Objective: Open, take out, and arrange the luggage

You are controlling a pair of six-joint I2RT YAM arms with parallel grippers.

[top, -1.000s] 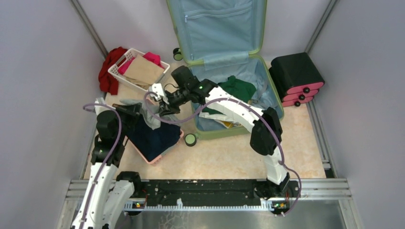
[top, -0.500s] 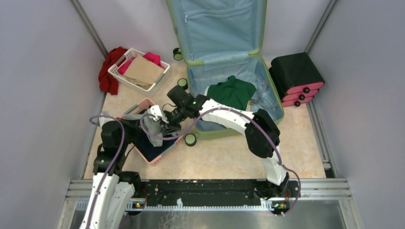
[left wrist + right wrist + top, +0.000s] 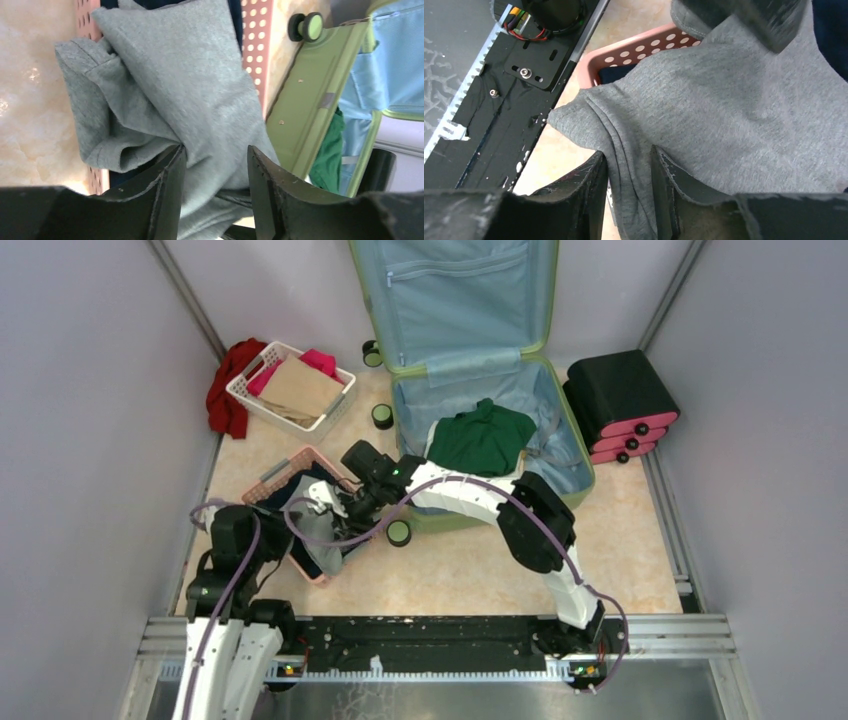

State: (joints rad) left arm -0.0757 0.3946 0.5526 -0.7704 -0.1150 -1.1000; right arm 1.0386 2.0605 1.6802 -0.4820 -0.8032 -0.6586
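There is one luggage [image 3: 455,310], with three caster wheels [image 3: 399,532] showing along its left side. Left of it are two baskets, one white [image 3: 270,410] and one pink [image 3: 280,472]. Right of it is one stack of black-and-pink cases [image 3: 615,390]. Six cloth pieces: green [image 3: 482,437], grey [image 3: 200,90], navy [image 3: 315,550], red [image 3: 225,390], tan [image 3: 300,388], pink [image 3: 320,362].

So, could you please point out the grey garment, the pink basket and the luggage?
grey garment [image 3: 200,90]: left wrist view, on its flat upper panel.
pink basket [image 3: 644,47]: right wrist view, on its perforated rim.
luggage [image 3: 455,300]: top external view, on the blue lining of its raised lid.
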